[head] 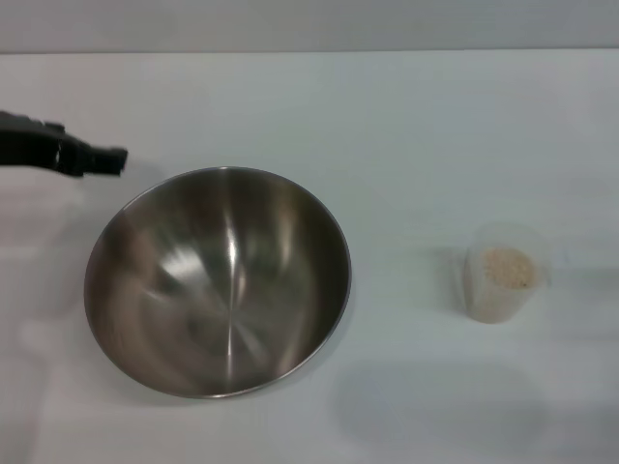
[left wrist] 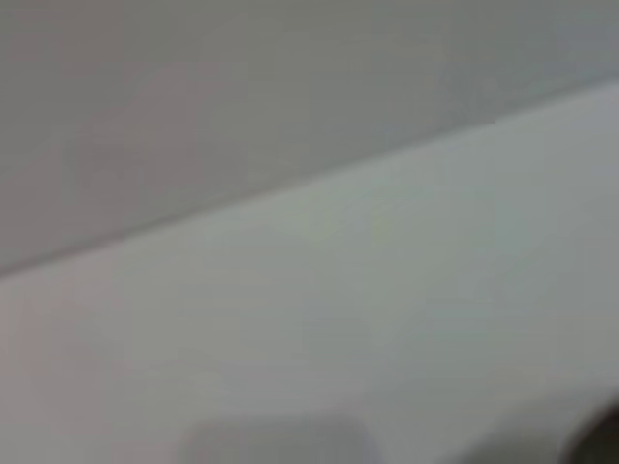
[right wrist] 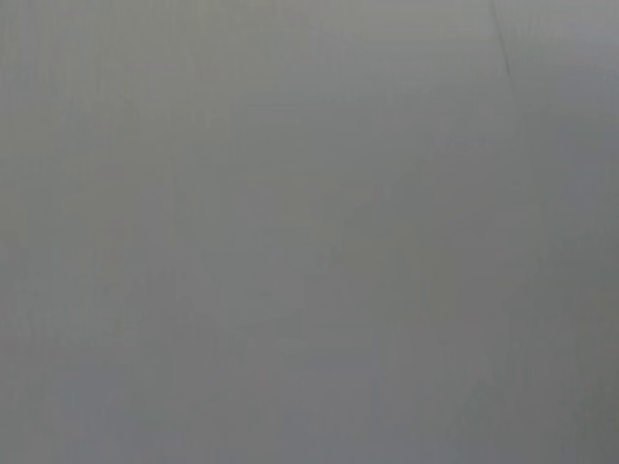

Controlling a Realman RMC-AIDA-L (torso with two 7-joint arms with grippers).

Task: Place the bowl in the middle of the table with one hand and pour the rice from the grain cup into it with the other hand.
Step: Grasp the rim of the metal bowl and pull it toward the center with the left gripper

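Observation:
A large steel bowl (head: 219,278) stands upright and empty on the white table (head: 416,126), left of centre in the head view. The clear grain cup (head: 500,273) stands upright to its right, with pale rice (head: 508,267) inside. My left gripper (head: 114,160) reaches in from the left edge, just beyond the bowl's far-left rim and apart from it. The right gripper is out of view. The left wrist view shows only table (left wrist: 387,319), the wall behind it and a dark curved edge in the lower right corner.
The table's far edge (head: 309,51) meets a grey wall at the back. The right wrist view shows only a plain grey surface.

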